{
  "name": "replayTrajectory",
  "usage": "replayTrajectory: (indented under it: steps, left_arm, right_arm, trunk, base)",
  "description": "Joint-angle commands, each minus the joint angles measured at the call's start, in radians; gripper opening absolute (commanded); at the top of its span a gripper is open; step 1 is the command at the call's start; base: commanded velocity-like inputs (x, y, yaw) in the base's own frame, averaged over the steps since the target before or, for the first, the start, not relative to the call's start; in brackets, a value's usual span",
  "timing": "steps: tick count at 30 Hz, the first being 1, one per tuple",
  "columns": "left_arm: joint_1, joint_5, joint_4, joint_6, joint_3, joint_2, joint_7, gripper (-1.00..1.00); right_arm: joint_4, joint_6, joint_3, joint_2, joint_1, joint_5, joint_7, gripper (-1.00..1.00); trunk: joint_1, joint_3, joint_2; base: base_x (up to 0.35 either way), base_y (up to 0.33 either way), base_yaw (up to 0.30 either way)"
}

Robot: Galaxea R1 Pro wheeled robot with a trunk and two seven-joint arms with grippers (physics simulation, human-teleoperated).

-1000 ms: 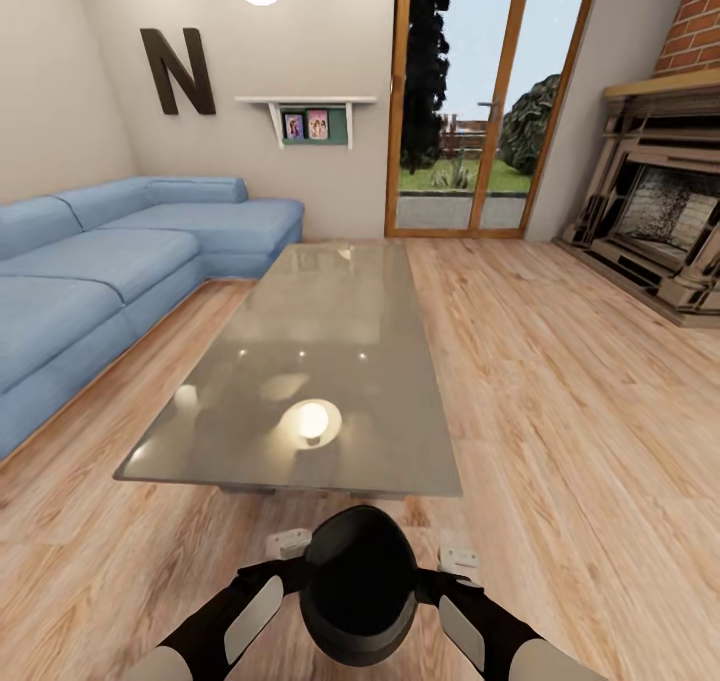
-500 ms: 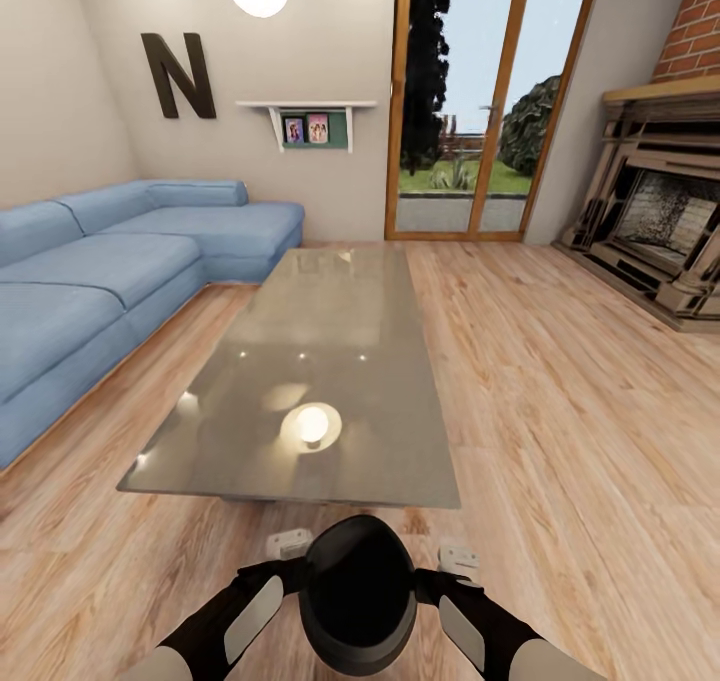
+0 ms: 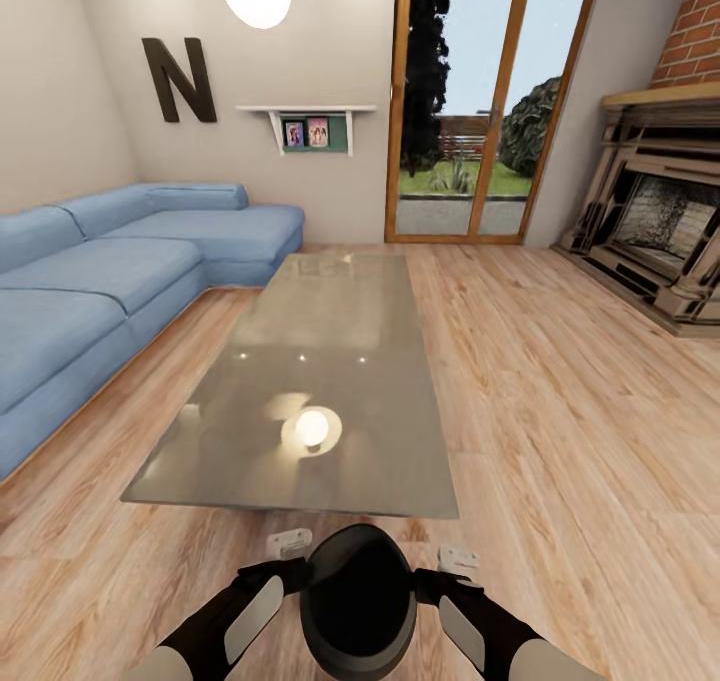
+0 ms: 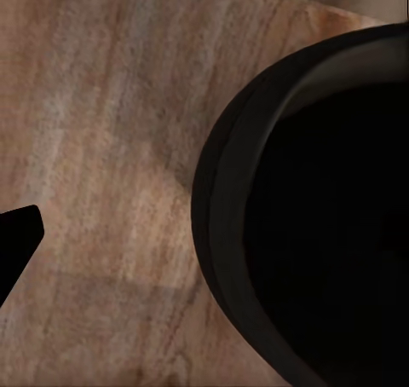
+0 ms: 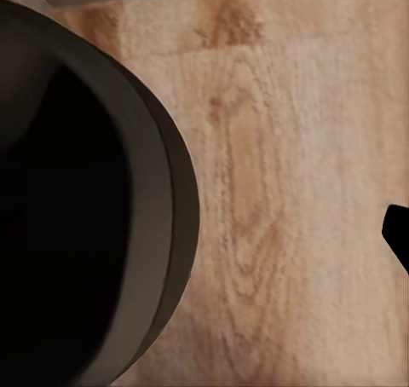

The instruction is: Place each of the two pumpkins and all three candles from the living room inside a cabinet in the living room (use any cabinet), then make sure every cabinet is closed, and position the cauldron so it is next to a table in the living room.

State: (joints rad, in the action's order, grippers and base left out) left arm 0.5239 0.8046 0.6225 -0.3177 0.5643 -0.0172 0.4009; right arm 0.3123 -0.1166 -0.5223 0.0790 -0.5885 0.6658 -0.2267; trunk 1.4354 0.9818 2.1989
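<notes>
Letter "N" (image 3: 180,79) on wall (image 3: 300,41)

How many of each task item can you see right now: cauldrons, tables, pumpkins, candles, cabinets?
Dark grey-black round-bellied cauldron: 1
Low coffee table with glossy grey reflective top: 1
Pumpkins: 0
Candles: 0
Cabinets: 0
Total: 2

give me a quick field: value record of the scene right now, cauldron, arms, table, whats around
cauldron: dark, held between both arms, in front of the table's near edge
left gripper: at cauldron's left side, grip state unclear
right gripper: at cauldron's right side, grip state unclear
table: glossy grey top, reflects the ceiling lamp
sofa: blue, left of table
fireplace: at right
floor: wood planks
</notes>
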Motion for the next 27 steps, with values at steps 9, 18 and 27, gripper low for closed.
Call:
replayTrajectory:
  steps: [9,18,27]
  left_arm:
    - [0.001,0.009,0.002,-0.001,0.005,0.0,0.009,1.0]
    - [0.001,0.008,0.002,-0.001,0.005,0.0,0.008,1.0]
    - [0.001,0.008,0.023,-0.003,0.005,0.002,0.01,1.0]
  right_arm:
    - [0.002,-0.006,-0.008,-0.001,-0.001,0.006,-0.008,1.0]
    - [0.002,-0.007,-0.008,-0.001,-0.001,0.006,-0.008,1.0]
    - [0.002,-0.006,-0.008,-0.001,-0.001,0.006,-0.008,1.0]
  trunk:
    - [-0.035,-0.027,-0.063]
    - [-0.065,-0.052,-0.119]
    - [-0.065,-0.052,-0.119]
  base:
    - [0.0,0.0,0.0]
    - [0.0,0.0,0.0]
    - [0.096,0.0,0.0]
